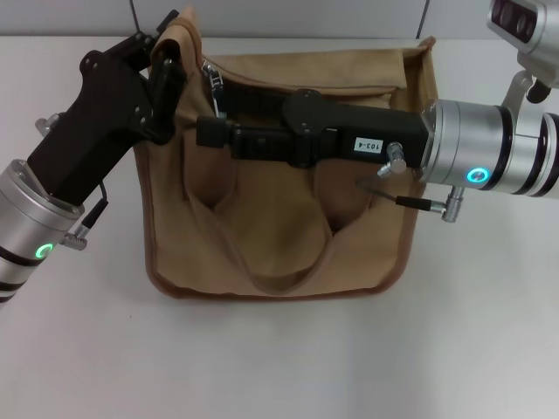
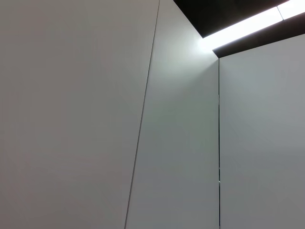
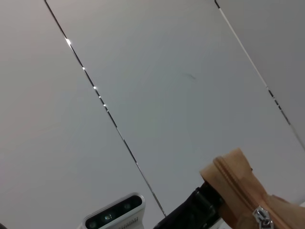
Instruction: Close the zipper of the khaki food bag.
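The khaki food bag point(image 1: 279, 236) stands on the white table in the head view, handles and pockets toward me. Its zipper point(image 1: 253, 94) runs along the top panel with a dark gap showing along it. The silver pull tab point(image 1: 212, 78) sits near the bag's left end. My left gripper point(image 1: 162, 74) is shut on the bag's raised top left corner point(image 1: 179, 35). My right gripper point(image 1: 210, 131) reaches from the right across the bag's top, its tip just in front of the pull tab. The right wrist view shows the raised corner point(image 3: 233, 179), the pull tab point(image 3: 261, 217) and the left gripper point(image 3: 190, 210).
The white table point(image 1: 288, 358) spreads around the bag. The left wrist view shows only wall panels point(image 2: 95, 119) and a ceiling light strip point(image 2: 248, 26). The right wrist view also shows the left wrist camera point(image 3: 114, 215) under grey wall panels.
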Controlling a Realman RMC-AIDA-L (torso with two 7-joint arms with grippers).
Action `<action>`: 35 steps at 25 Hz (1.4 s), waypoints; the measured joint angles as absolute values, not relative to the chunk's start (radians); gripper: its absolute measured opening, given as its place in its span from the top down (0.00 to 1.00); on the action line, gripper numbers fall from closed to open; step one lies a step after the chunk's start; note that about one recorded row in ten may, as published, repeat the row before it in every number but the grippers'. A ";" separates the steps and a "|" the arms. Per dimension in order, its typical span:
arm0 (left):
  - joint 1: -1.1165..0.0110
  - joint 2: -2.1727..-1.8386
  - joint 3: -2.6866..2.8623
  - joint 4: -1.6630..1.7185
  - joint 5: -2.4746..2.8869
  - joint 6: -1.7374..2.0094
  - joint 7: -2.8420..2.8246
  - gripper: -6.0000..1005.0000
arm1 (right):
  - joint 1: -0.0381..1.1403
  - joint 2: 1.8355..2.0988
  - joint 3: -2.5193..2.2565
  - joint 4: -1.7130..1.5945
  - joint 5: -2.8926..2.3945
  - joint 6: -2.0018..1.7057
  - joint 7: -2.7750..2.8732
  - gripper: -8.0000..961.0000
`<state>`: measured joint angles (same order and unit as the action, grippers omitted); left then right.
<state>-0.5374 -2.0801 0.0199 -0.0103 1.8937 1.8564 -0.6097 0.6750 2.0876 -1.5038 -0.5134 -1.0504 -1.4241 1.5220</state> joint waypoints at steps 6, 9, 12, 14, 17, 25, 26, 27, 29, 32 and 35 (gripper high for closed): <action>-0.539 -2.080 0.020 -0.011 1.892 1.856 -0.609 0.97 | 0.683 2.088 -1.504 -0.514 -1.049 -1.413 1.522 0.16; -0.539 -2.080 0.020 -0.012 1.892 1.856 -0.609 0.97 | 0.687 2.088 -1.505 -0.514 -1.051 -1.396 1.520 0.16; -0.540 -2.080 0.020 -0.013 1.891 1.857 -0.609 0.97 | 0.687 2.088 -1.505 -0.514 -1.056 -1.387 1.484 0.20; -0.540 -2.080 0.020 -0.013 1.891 1.858 -0.609 0.97 | 0.687 2.088 -1.505 -0.514 -1.056 -1.387 1.480 0.24; -0.540 -2.080 0.020 -0.014 1.891 1.860 -0.609 0.97 | 0.687 2.088 -1.505 -0.514 -1.058 -1.382 1.477 0.35; -0.541 -2.080 0.021 -0.021 1.895 1.863 -0.609 0.97 | 0.702 2.088 -1.505 -0.506 -1.056 -1.375 1.477 0.85; -0.541 -2.080 0.021 -0.023 1.896 1.863 -0.609 0.97 | 0.705 2.088 -1.505 -0.505 -1.056 -1.375 1.477 0.88; -0.542 -2.080 0.023 -0.025 1.896 1.863 -0.609 0.97 | 0.709 2.088 -1.505 -0.502 -1.057 -1.375 1.477 0.91; -0.542 -2.080 0.023 -0.025 1.896 1.863 -0.609 0.97 | 0.711 2.088 -1.505 -0.501 -1.058 -1.375 1.477 0.97; -0.543 -2.080 0.023 -0.025 1.897 1.863 -0.609 0.97 | 0.711 2.088 -1.505 -0.500 -1.059 -1.375 1.477 0.97; -0.543 -2.080 0.021 -0.025 1.897 1.861 -0.609 0.97 | 0.707 2.088 -1.505 -0.500 -1.059 -1.378 1.470 0.98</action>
<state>-0.5428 -2.0800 0.0206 -0.0252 1.8973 1.8606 -0.6088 0.7066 2.0878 -1.5048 -0.5000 -1.0590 -1.3783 1.4703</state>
